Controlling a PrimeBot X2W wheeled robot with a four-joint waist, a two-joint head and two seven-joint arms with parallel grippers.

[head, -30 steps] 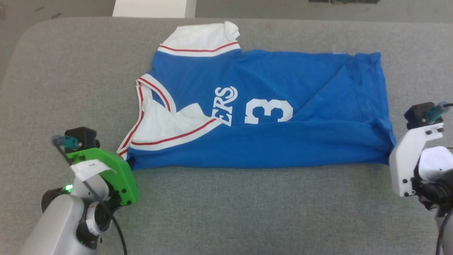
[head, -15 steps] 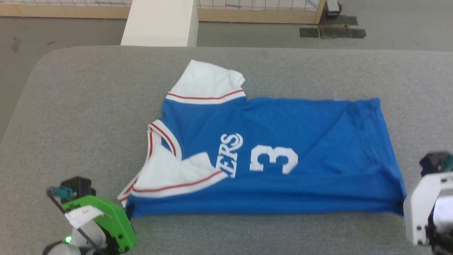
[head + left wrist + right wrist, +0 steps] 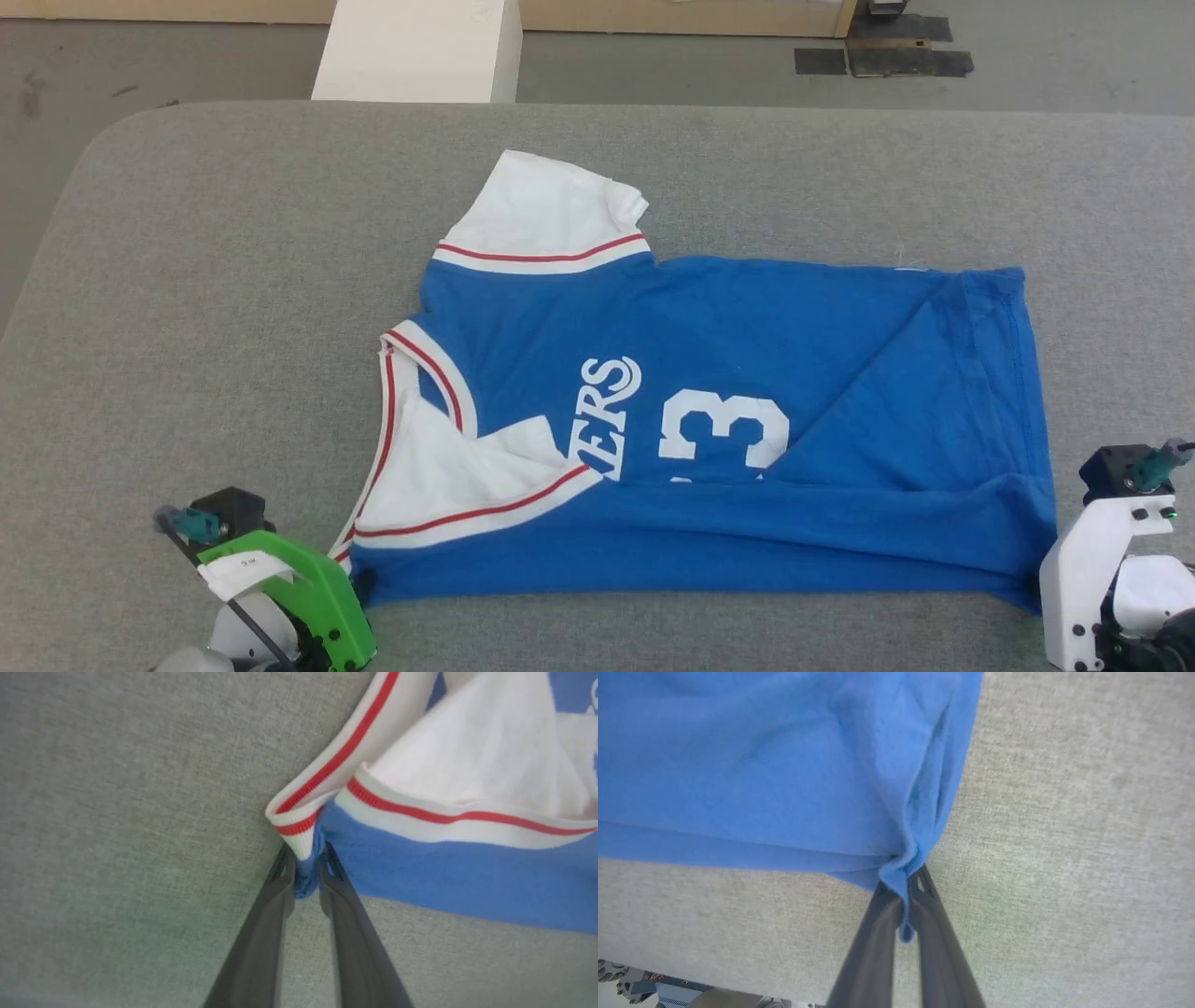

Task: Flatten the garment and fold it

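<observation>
You have the grey padded table (image 3: 233, 280) spread across the head view. The garment (image 3: 709, 373), a royal-blue jersey T-shirt, lies on its middle, partly folded lengthwise. Its collar end points to 9 o'clock and its hem to 3 o'clock. One white sleeve (image 3: 546, 210) sticks out toward 12 o'clock. The near long edge is doubled over, covering the bottom of the white number 3 (image 3: 724, 434) and part of the lettering (image 3: 607, 411).

Your two arms sit at the near corners of the jersey. The left arm's green housing (image 3: 308, 597) is at its 7 o'clock corner, and the right arm's white housing (image 3: 1088, 579) is at its 5 o'clock corner. Both are low over the table.

In the left wrist view, the left gripper (image 3: 306, 868) has its fingers close together. A bunched bit of blue cloth and striped trim sits between the tips, touching both. In the right wrist view, the right gripper (image 3: 906, 891) is pinched tight on the blue hem corner, and a small tab of cloth pokes back past the tips toward 6 o'clock.
</observation>
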